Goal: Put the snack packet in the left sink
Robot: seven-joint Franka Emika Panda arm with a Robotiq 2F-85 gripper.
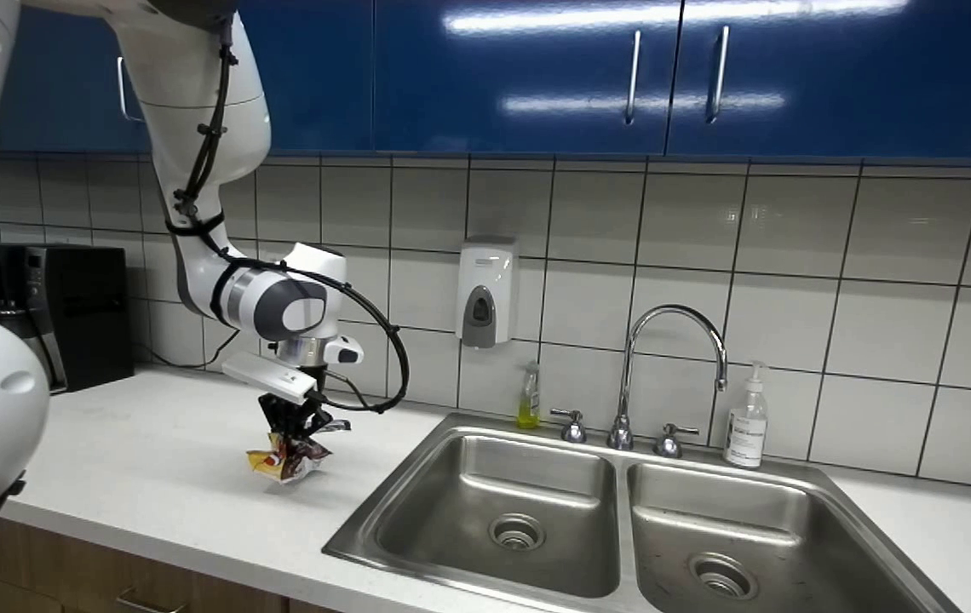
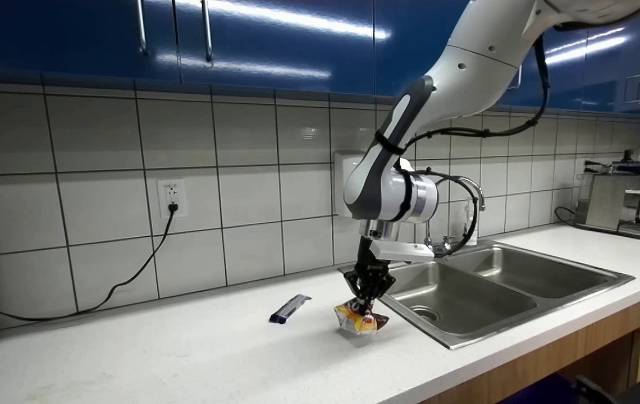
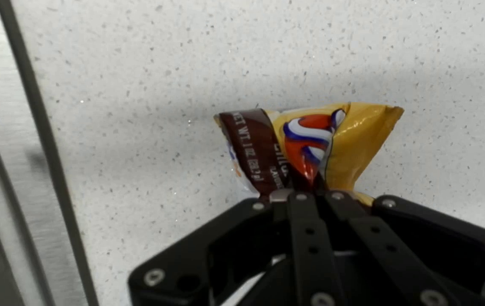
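Note:
The crumpled snack packet, yellow, red and dark brown, shows in both exterior views (image 1: 281,460) (image 2: 358,321) and in the wrist view (image 3: 249,146). My gripper (image 1: 291,434) points down and is shut on the packet's middle; its fingers also show in an exterior view (image 2: 366,306) and in the wrist view (image 3: 310,193). The packet bulges out on both sides of the fingers and appears just above the white counter, with a shadow under it. The left sink (image 1: 451,521) is the steel basin nearer the gripper, with a round drain; it also shows in an exterior view (image 2: 466,308).
The right basin (image 1: 698,528) adjoins it. A faucet (image 1: 626,375), two tap handles, a yellow-green bottle (image 1: 529,398) and a pump bottle (image 1: 746,426) stand behind. A soap dispenser (image 1: 486,289) is on the wall. A flat silver-grey and dark blue wrapped bar lies on the counter.

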